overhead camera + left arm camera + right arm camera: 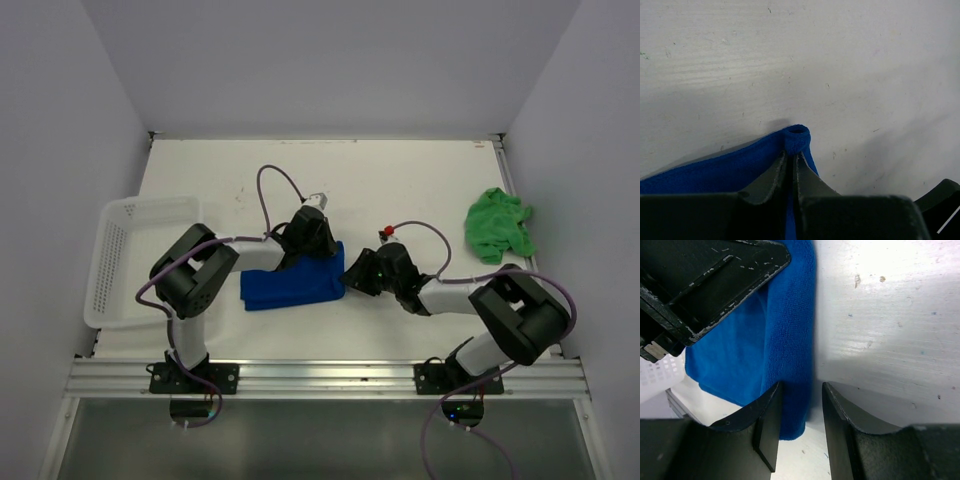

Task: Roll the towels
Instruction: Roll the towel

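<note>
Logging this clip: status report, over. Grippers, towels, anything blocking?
Left gripper shut on corner of royal blue cloth towel. Right gripper open, jaws straddling its edge. Bright green cloth towel crumpled far right, untouched. Nothing in the way.

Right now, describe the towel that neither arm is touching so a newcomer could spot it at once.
Start at the white table, then go to its right edge. The green towel lies there, crumpled and alone. Unlike the blue towel at the centre, it is bright green and bunched up.
</note>
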You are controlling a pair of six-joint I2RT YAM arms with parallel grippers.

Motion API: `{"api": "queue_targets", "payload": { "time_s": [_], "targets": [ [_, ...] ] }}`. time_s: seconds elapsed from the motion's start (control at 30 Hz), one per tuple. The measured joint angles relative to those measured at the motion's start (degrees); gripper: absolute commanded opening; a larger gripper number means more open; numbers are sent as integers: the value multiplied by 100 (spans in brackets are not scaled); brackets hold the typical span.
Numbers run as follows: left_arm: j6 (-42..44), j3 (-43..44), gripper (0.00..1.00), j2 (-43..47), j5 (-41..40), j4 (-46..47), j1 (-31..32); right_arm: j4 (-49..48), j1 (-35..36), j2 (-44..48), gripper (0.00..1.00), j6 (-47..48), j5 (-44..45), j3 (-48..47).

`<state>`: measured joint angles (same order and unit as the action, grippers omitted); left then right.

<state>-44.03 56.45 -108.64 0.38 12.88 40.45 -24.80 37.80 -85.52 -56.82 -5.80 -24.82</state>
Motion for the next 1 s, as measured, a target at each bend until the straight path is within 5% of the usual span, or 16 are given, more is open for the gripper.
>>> {"api": "queue_targets", "payload": {
  "time_s": [0.47,0.6,0.87,1.0],
  "targets": [
    [-144,-107,0,50,-83,76,0,-918,0,-455,16,-367,-280,214],
    [-142,-107,0,55,-83,76,0,-914,0,-450,1,-326,-278,219],
    [-118,-101,0,131,-57,-52,-9,555,256,205,0,625,247,-245],
    [-72,-52,12,203,68,-225,-94,1266,649,339,0,1213,896,-605]
  ]
}}
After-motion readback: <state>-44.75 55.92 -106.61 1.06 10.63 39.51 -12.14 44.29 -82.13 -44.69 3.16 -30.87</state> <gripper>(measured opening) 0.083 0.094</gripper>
